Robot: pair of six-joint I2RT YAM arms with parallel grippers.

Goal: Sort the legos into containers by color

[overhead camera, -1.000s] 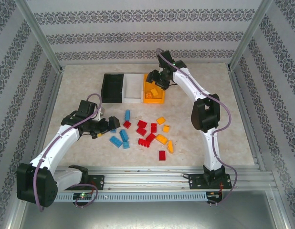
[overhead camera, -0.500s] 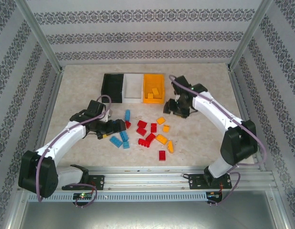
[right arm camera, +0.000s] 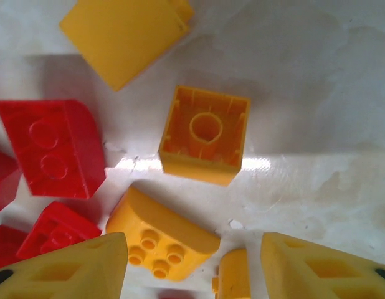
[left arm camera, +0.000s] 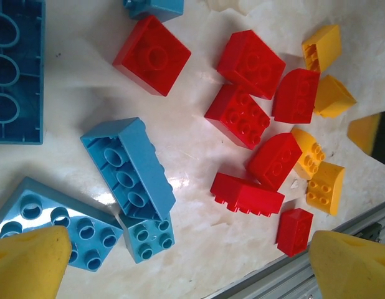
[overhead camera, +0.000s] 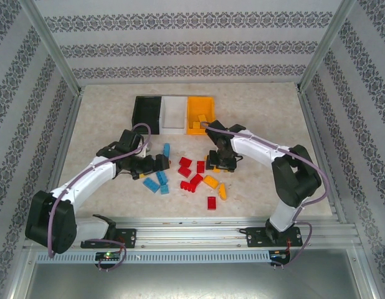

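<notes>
Two orange-yellow legos (right arm camera: 161, 237), a rounded one and its smaller neighbour (right arm camera: 233, 274), lie between the unclenched, empty jaws of the right gripper (right arm camera: 189, 261), which risks pinching both at once or dragging the red brick (right arm camera: 55, 230) just beside one jaw toward the orange bin (overhead camera: 202, 98).

In the top view, the left arm (overhead camera: 86, 180) runs from its base at 7 o'clock up and toward 2 o'clock, then levels out. The left gripper (overhead camera: 160, 162) points to 3 o'clock, jaws spread wide. The right arm (overhead camera: 261, 149) rises from 5 o'clock, folds at 3 o'clock and stretches toward 9. The right gripper (overhead camera: 218, 165) points down, jaws parted, narrower.
</notes>
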